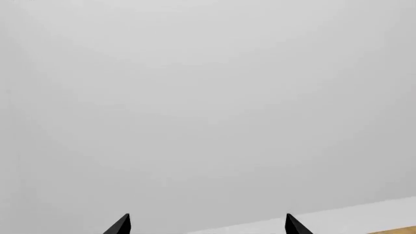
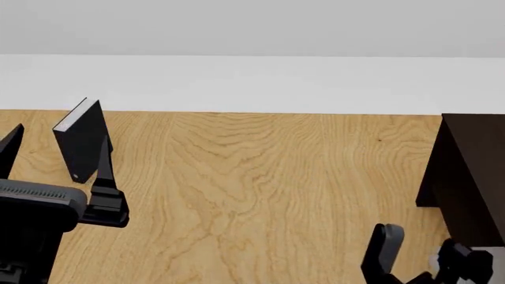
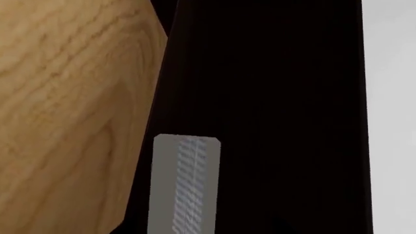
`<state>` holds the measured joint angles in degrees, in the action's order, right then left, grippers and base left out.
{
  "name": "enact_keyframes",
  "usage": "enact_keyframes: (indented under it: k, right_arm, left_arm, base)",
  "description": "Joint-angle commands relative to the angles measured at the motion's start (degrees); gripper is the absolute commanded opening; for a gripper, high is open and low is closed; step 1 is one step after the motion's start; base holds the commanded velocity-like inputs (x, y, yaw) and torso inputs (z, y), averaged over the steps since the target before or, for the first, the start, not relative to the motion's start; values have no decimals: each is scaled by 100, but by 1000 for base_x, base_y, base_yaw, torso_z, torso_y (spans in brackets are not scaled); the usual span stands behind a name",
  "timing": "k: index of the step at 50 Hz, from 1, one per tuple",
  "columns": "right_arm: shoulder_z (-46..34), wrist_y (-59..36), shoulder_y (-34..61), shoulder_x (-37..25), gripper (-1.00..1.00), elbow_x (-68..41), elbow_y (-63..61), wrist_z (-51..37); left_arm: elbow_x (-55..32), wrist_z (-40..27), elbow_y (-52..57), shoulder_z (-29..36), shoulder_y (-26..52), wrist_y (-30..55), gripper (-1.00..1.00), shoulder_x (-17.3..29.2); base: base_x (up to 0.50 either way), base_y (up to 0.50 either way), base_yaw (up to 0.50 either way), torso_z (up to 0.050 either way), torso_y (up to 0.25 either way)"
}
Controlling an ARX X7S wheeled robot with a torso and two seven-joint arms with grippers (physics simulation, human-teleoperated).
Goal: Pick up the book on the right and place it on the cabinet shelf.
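The book (image 3: 185, 180), a light grey block with a paler striped narrow edge, fills the middle of the right wrist view, close in front of the very dark cabinet shelf (image 3: 273, 97). In the head view the book (image 2: 384, 248) shows low at the right, beside the black parts of my right gripper (image 2: 456, 260), which is open. Its fingers show against the light wood. The cabinet shelf (image 2: 473, 177) stands at the right edge. My left gripper (image 1: 208, 226) is open, with only wall between its tips.
A black book with a white page edge (image 2: 81, 139) stands upright at the far left, just behind my open left gripper (image 2: 57, 155). The wooden table (image 2: 261, 177) runs back to a pale wall.
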<state>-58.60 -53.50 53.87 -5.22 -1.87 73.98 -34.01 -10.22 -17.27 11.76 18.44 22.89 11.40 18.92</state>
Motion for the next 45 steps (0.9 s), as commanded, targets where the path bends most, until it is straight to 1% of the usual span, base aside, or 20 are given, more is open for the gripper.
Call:
enact_keyframes:
  k: [1,10,21,45]
  right_arm:
    - [-73,35,-84,1,100,177,101,122]
    - [-58,112,-57,40,100,194,101,36]
    - [0,650,48,231,100,174,101,-101]
    - [111,1115,106,403,100,160,101,-144]
  left_arm:
    - [-6,-17,-5,13,11,1,100,14]
    - [-6,-15,-45,37,14,-35,100,13]
    - [-15,-33,-36,44,23,-35,100,26]
    - [-58,-62,-1,56,26,-29,100,56]
  base:
    - [0,0,0,0,0]
    - [0,0,0,0,0]
    - [0,0,0,0,0]
    - [0,0,0,0,0]
